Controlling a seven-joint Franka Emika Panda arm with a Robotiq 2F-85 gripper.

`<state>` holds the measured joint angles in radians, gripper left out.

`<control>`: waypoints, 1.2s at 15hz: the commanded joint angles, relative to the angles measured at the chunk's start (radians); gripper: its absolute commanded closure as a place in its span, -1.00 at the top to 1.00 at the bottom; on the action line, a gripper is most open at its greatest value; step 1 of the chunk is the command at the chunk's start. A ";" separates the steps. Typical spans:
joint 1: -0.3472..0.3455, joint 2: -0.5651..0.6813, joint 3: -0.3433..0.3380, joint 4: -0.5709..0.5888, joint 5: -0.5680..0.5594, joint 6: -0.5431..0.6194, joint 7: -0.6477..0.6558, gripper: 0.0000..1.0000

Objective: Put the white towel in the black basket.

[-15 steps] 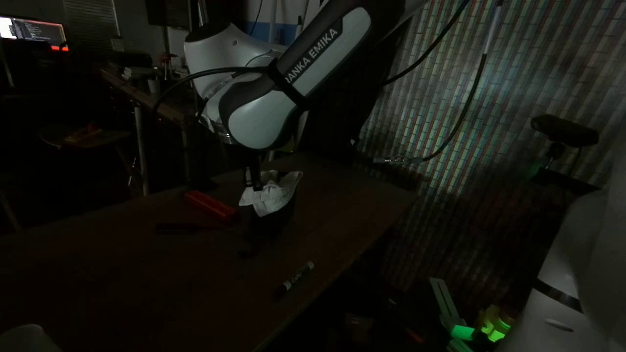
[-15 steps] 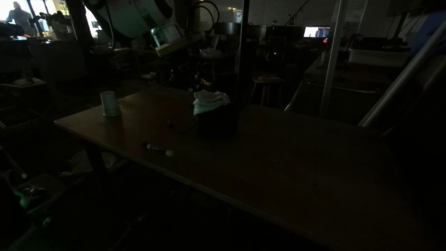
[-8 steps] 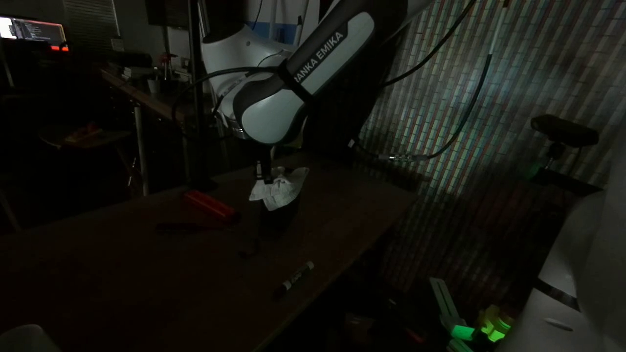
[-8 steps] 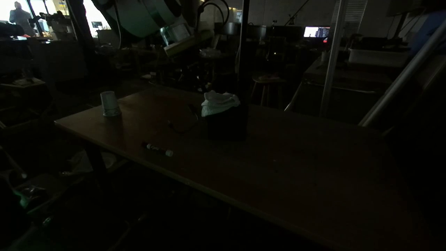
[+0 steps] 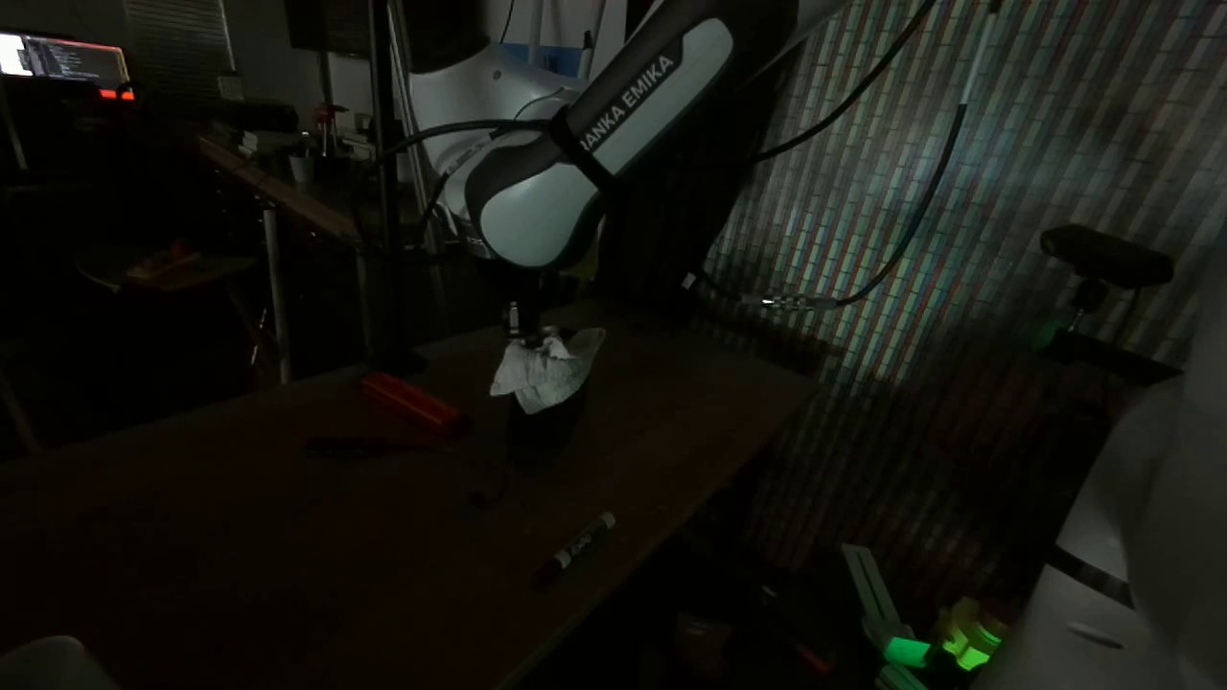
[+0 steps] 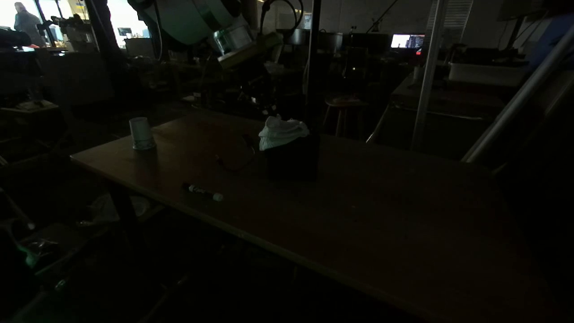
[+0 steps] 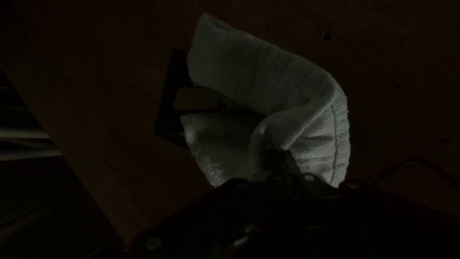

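- black basket (image 6: pixel 293 162): upright; shifted along the table (image 6: pixel 381 215) since a second ago, now farther from the upturned cup (image 6: pixel 141 133).
- white towel (image 6: pixel 282 133): carried along with the basket; against half a second ago, drawn up into a small peak at the gripper (image 5: pixel 529 335).
- cord (image 6: pixel 236 170): more of its loop exposed beside the basket than a second ago.
- gripper: higher than a second ago; clenched, a pinch of the towel between its fingertips.
- table: reddish-brown top, dimly lit.
- on the table: red object (image 5: pixel 412 402), slim dark tool (image 5: pixel 355 448) just beside it, marker (image 5: pixel 580 544) near the edge; all in their earlier places.
- room: dark; lit monitor (image 5: pixel 62 62), brick-patterned sheeting (image 5: pixel 863 240) beyond the table edge, wooden stool (image 6: pixel 344 104) and a person (image 6: pixel 27 22) in the background.
- towel, position: directly under the gripper, touching its fingertips, folds gathered close about them in the wrist view; draped over the basket's opening, corners hanging outside the rim; how much lies inside cannot be told.
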<state>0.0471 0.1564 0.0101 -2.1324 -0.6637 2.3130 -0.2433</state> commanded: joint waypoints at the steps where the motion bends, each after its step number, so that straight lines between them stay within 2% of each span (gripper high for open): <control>1: -0.014 0.027 -0.012 0.038 -0.013 -0.025 0.022 -0.99; 7: -0.056 0.091 -0.019 0.071 0.102 -0.038 -0.026 -0.99; 13: -0.116 0.165 0.009 0.123 0.401 -0.058 -0.225 -0.99; 18: -0.180 0.195 0.041 0.181 0.665 -0.159 -0.440 -0.99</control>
<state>-0.0876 0.3065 0.0171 -2.0076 -0.1265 2.2149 -0.5699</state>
